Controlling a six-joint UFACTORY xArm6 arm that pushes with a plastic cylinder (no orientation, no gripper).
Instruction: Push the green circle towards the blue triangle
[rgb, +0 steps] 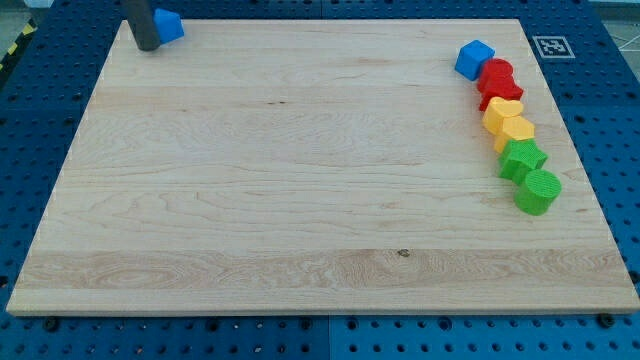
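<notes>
Green circle (539, 190) at the view's lower end of the block row, well apart from the blue triangle (168, 25).

Likely light, rigid, smooth-sliding; best pushed on the side facing away from the triangle. Touching the green circle, a second green block (521, 158); beyond, two yellow (510, 122), two red (497, 82), a blue cube (474, 58). Bare wooden surface (300, 180) between. Rod-type end effector, nothing to open or close: my tip (147, 46) touching the triangle.

Pale wood-grain board (300, 180); blue triangle (169, 25) and cube (474, 59); red (497, 80), yellow (506, 120), green (522, 158) blocks; green circle (538, 190).
</notes>
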